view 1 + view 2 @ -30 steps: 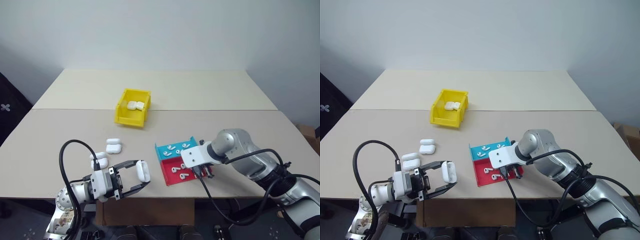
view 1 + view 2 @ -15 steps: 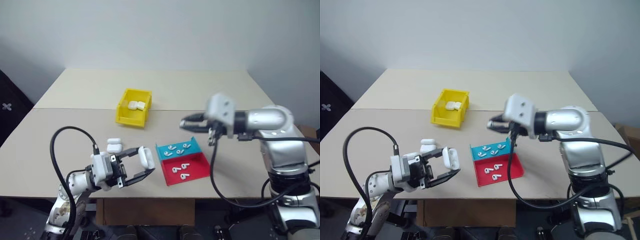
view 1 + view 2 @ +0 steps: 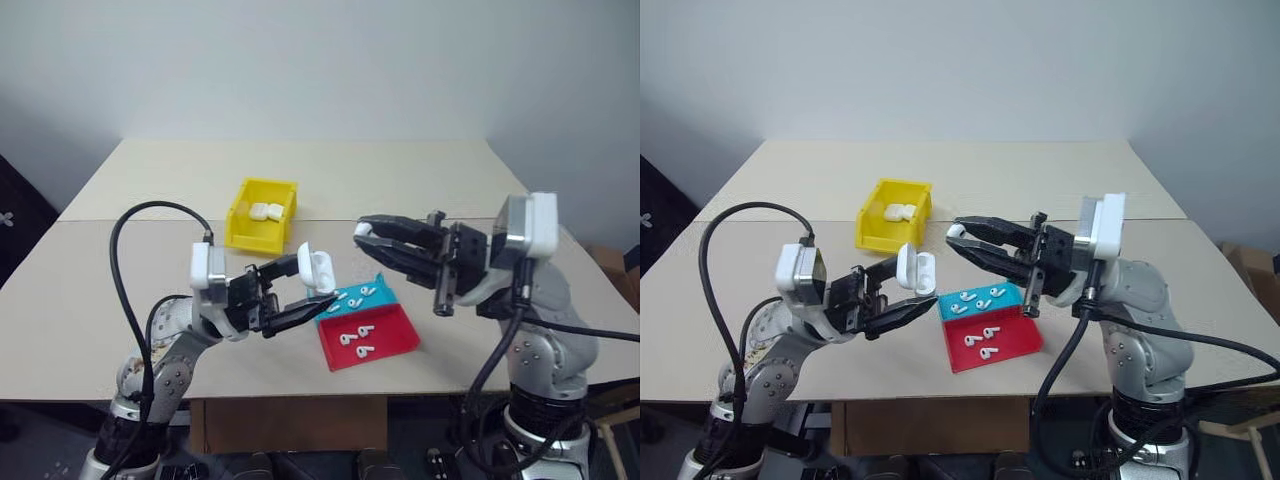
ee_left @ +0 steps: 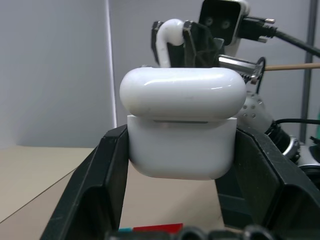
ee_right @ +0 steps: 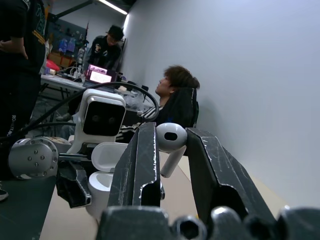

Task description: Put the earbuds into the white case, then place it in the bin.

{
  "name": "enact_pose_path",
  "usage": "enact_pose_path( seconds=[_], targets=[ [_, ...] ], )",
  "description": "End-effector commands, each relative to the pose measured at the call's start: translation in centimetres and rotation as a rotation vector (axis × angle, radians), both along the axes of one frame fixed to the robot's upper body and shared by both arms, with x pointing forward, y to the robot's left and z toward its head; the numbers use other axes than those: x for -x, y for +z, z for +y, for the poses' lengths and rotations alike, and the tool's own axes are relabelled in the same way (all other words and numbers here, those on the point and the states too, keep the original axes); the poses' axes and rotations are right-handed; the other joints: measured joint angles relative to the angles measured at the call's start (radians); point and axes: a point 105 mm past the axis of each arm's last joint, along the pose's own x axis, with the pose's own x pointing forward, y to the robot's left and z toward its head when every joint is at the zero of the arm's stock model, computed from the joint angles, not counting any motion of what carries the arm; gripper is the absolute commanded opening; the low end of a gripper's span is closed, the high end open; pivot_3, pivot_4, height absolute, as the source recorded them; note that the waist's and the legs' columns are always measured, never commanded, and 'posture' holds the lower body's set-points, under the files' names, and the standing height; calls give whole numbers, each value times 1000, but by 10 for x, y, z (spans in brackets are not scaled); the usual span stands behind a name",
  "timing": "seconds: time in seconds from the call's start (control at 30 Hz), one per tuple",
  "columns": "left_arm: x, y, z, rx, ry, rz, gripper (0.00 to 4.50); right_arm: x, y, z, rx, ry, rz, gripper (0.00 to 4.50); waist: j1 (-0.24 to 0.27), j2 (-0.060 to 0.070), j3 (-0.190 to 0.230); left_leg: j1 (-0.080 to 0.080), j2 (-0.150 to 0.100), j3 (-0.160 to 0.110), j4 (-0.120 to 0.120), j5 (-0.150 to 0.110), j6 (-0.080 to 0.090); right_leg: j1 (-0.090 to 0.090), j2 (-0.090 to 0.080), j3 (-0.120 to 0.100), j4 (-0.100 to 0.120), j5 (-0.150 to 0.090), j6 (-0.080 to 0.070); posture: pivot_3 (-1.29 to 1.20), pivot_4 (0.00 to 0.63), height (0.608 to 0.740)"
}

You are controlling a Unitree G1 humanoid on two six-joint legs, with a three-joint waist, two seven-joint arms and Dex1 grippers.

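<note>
While both arms were raised above the table (image 3: 120,300) and bent toward each other, the left gripper (image 3: 318,290) pointed right and a little upward, its two black fingers clamped on a white case (image 3: 316,270). That case was glossy and rounded, with its hinged lid tipped open; in the left wrist view it sat squarely between the fingers (image 4: 105,180). The right gripper (image 3: 362,233) pointed left toward it, slightly upward, its fingers pinched on a single earbud (image 5: 170,142), a small glossy white bud with a short stem hanging between the pads. The two gripper tips stood near each other but apart, in the air above the near middle of the table.

Below them lay a blue tray (image 3: 372,285) and, just nearer, a red tray (image 3: 395,335), touching, each with several more earbuds (image 3: 356,338) scattered inside. Farther back and to the left stood the yellow bin (image 3: 258,235), with white cases (image 3: 264,211) lying in it.

In the right wrist view people (image 5: 172,100) were visible in the background beyond the left arm.
</note>
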Motion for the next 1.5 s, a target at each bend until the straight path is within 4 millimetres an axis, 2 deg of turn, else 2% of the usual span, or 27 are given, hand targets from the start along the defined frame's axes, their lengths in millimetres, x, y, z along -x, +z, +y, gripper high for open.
enact_pose_path(
  seconds=[0.03,0.5,1.4,1.5],
  targets=[
    [4,7,-1,4,-33,-40,2787,5,7,5,8,33,-79,613,-1,0,0,0,0,0,0,0,0,0,0,0,0,0,0,0,150,740],
    [6,7,-5,35,-35,-48,2787,7,-7,21,75,97,-105,613,-1,0,0,-1,0,0,0,0,0,0,0,0,0,0,0,0,150,740],
    [8,3,-8,39,-47,-74,2787,-1,-27,21,176,84,-97,613,-1,0,0,-1,0,0,0,0,0,0,0,0,-1,0,0,0,150,740],
    [8,3,-9,38,-45,-76,2787,-1,-28,21,189,90,-93,1665,-1,0,0,-1,0,0,0,0,0,0,0,0,-1,0,0,0,150,740]
  ],
)
